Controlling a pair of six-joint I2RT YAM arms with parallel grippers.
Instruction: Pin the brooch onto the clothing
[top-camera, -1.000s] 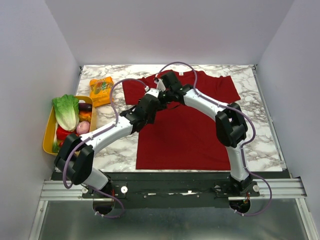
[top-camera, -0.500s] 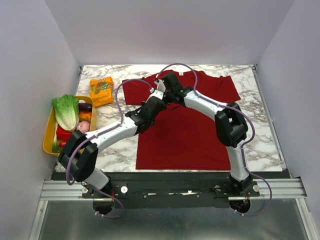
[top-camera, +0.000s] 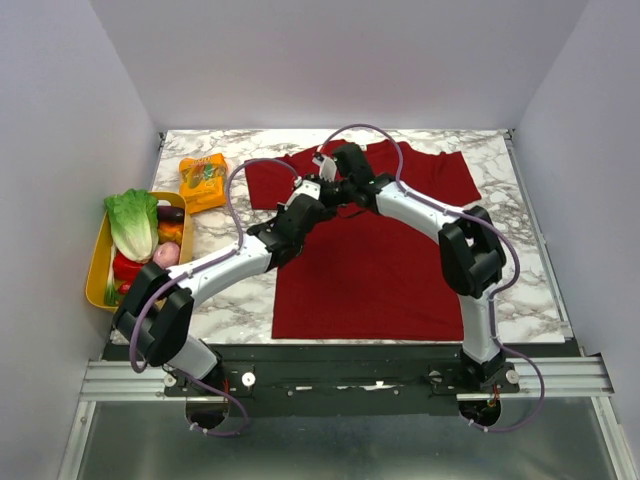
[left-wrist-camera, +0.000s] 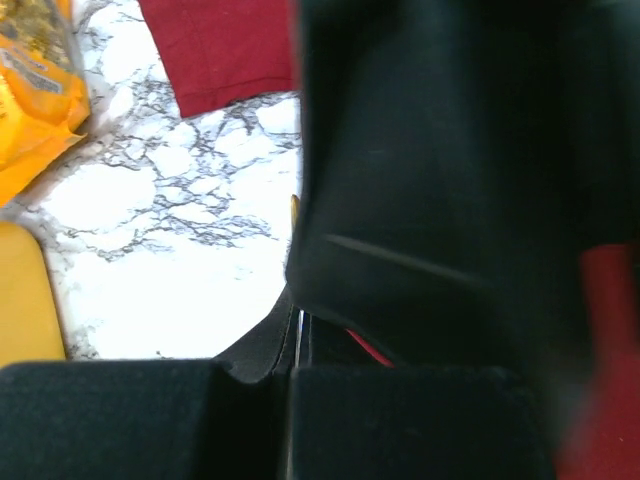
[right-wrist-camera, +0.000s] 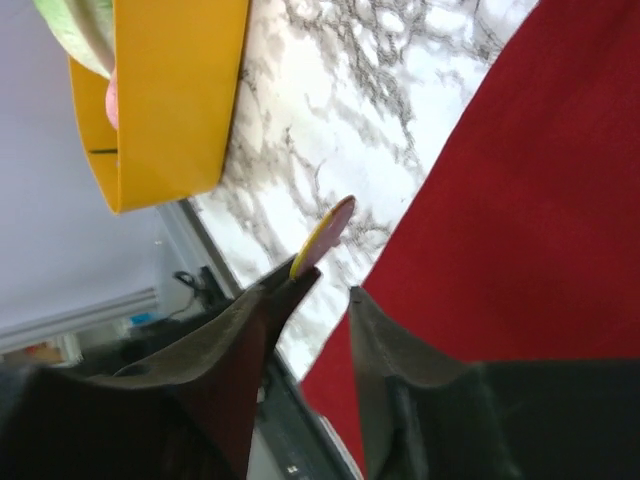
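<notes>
Held in the shut tips of the left pincer, brooch (right-wrist-camera: 325, 235) edge-on, right pincer's jaws parted.

A white marble-patterned table (top-camera: 525, 250) with grey veins carries everything. A dark red T-shirt (top-camera: 370, 270) lies spread flat on it and covers much of the middle of the top. Its collar points toward the far edge and its hem toward the near edge. An orange snack packet (top-camera: 203, 180) lies on bare marble just left of the T-shirt's left-hand sleeve. A yellow tray (top-camera: 97, 270) sits well left of the T-shirt, at the table's left edge.
</notes>
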